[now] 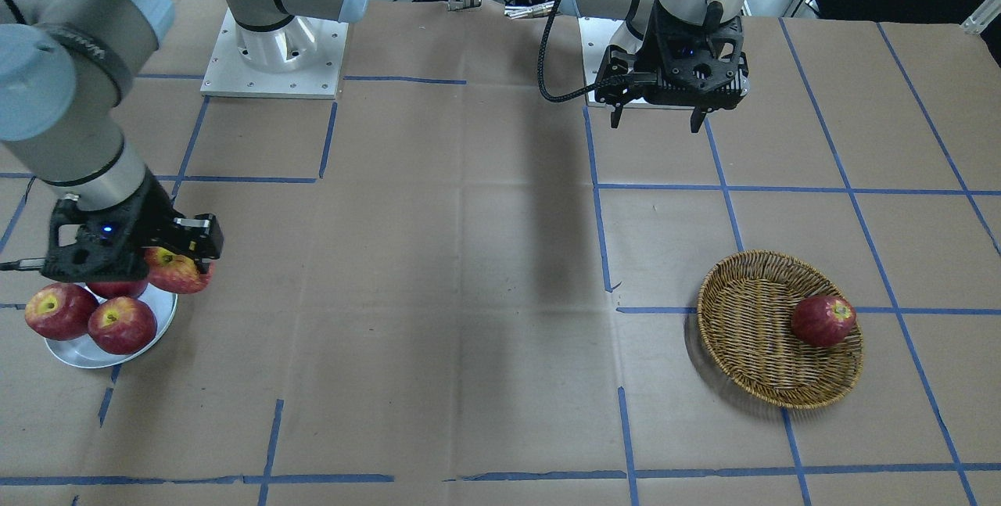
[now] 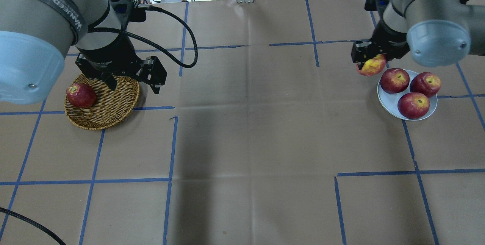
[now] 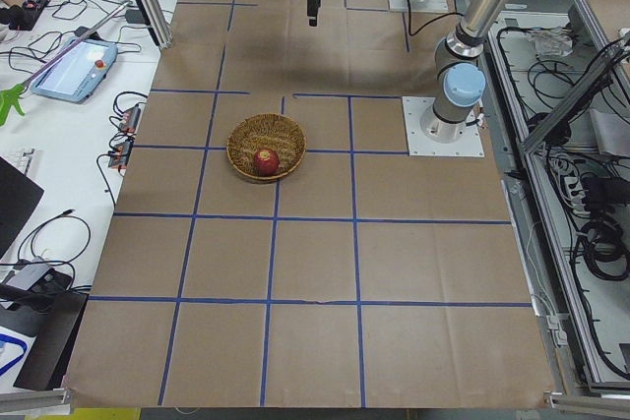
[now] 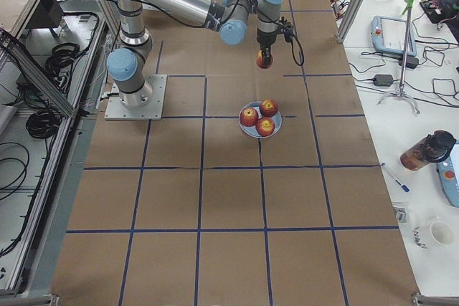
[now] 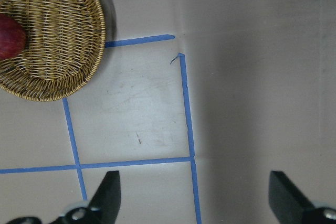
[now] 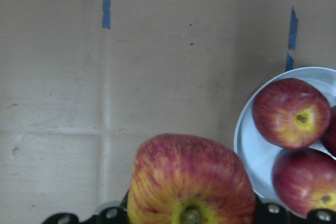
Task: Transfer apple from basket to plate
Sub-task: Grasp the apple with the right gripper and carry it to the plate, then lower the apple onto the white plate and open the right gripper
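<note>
My right gripper (image 2: 369,62) is shut on the streaky orange-red apple (image 2: 372,65) with a yellow patch and holds it in the air just beside the silver-grey plate (image 2: 386,99); the apple fills the bottom of the right wrist view (image 6: 191,182) and shows in the front view (image 1: 177,270). The plate (image 1: 160,306) bears three deeper-red apples (image 2: 413,105). The wicker basket (image 2: 113,108) at the left holds one dark red apple (image 2: 80,95). My left gripper (image 1: 658,119) is open and empty, high above the table next to the basket (image 5: 58,51).
Brown paper with blue tape lines covers the table (image 2: 246,131). Both arm bases (image 1: 274,52) stand at the robot's edge. Off the table in the right side view lie a tablet (image 4: 391,34), cables and a bottle (image 4: 423,152).
</note>
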Controlling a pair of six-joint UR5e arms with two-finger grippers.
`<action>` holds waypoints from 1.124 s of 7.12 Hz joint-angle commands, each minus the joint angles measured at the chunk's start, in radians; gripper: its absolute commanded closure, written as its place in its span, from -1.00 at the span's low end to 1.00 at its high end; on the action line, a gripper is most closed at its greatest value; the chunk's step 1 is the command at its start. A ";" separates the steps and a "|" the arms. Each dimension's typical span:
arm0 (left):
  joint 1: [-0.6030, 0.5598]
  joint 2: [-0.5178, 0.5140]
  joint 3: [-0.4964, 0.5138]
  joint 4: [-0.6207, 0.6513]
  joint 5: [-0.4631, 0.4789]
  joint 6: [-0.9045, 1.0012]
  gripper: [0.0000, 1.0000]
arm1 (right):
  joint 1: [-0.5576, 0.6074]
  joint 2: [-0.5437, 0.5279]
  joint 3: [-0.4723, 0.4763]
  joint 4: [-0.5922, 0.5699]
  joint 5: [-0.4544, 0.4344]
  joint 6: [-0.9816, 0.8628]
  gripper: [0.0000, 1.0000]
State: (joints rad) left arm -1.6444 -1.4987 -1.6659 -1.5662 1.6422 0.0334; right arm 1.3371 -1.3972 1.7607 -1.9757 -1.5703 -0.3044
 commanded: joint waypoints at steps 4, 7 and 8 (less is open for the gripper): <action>-0.002 0.000 0.002 0.003 0.001 0.000 -0.98 | -0.263 0.041 0.083 -0.136 0.015 -0.412 -0.11; 0.000 -0.021 0.002 0.026 -0.007 -0.023 -0.98 | -0.263 0.070 0.111 -0.222 0.021 -0.418 -0.11; 0.000 -0.017 0.002 0.028 -0.005 -0.023 -0.98 | -0.263 0.095 0.111 -0.238 0.021 -0.420 -0.11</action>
State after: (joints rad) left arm -1.6451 -1.5155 -1.6646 -1.5462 1.6372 0.0167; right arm 1.0742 -1.3253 1.8695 -2.1908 -1.5506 -0.7227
